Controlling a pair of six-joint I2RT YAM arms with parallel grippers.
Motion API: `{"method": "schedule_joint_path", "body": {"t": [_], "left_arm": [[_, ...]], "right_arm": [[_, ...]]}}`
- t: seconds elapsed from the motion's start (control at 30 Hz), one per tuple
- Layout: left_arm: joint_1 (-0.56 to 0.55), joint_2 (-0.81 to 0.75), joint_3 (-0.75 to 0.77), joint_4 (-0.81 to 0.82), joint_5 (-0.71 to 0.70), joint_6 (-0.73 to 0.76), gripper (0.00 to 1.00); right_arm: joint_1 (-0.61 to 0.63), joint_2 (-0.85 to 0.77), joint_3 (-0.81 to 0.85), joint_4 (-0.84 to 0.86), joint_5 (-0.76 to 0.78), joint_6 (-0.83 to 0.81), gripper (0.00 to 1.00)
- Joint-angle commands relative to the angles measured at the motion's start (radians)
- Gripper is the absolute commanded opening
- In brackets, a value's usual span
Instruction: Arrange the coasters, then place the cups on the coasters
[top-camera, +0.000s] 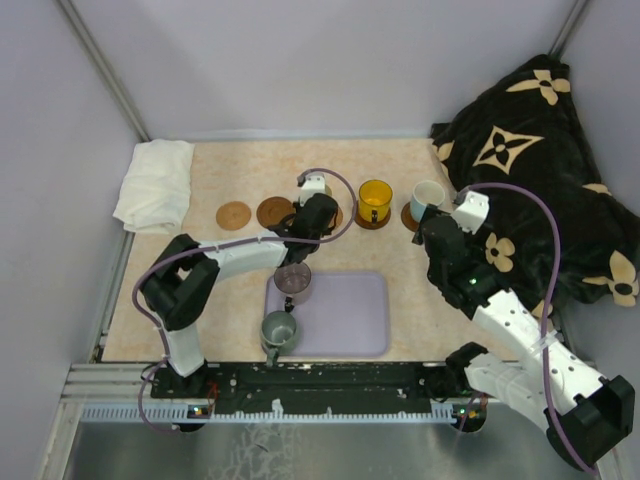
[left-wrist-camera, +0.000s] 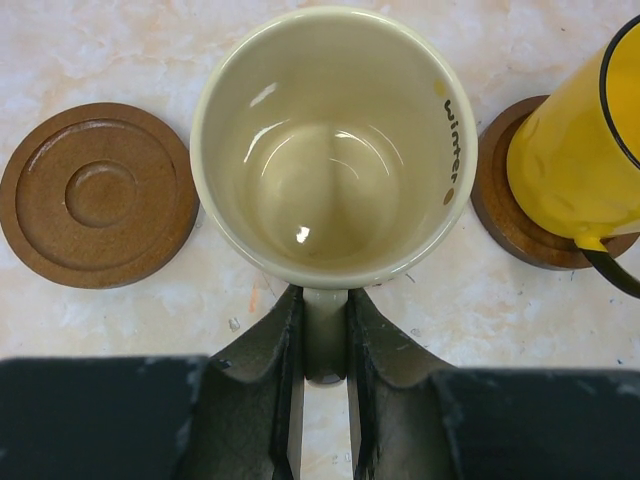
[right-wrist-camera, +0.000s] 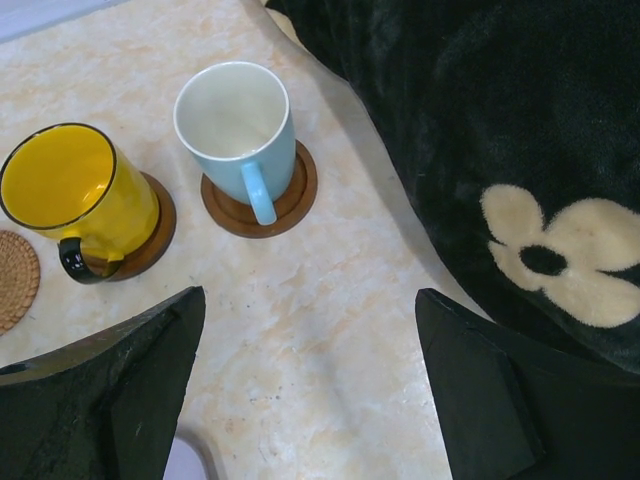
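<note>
Yellow cup (right-wrist-camera: 70, 190) and blue-handled cup (right-wrist-camera: 235, 120) upright on brown coasters (right-wrist-camera: 300, 185); cream cup (left-wrist-camera: 330, 150) beside bare coaster (left-wrist-camera: 98, 195).

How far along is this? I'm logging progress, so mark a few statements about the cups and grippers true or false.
The yellow cup sits on a coaster. True.
The left gripper is open and empty. False: it is shut on the handle of the cream cup.
The purple cup stands on a coaster. False: it stands on the tray.
The right gripper is open, holding nothing. True.
</note>
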Motion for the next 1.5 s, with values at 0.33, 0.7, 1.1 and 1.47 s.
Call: {"method": "schedule_joint_path", "body": {"t": [0.33, 0.7, 1.1, 1.47], "left_arm": [[-0.005, 0.033, 0.027, 0.148, -0.038, 0.002, 0.0], [-0.009, 0.056, 0.037, 0.15, -0.044, 0.004, 0.0], [-0.021, 0.058, 0.028, 0.237, -0.041, 0.038, 0.0], [-0.026, 0.068, 0.041, 0.199, -0.064, 0.029, 0.0]], "right_arm": [[-0.006, -0.013, 0.008, 0.04, -0.014, 0.0, 0.87], [-0.006, -0.012, 0.001, 0.043, -0.026, 0.003, 0.87], [-0.006, -0.005, -0.013, 0.056, -0.049, 0.002, 0.87], [-0.006, 0.0, -0.019, 0.063, -0.052, 0.002, 0.87]]}}
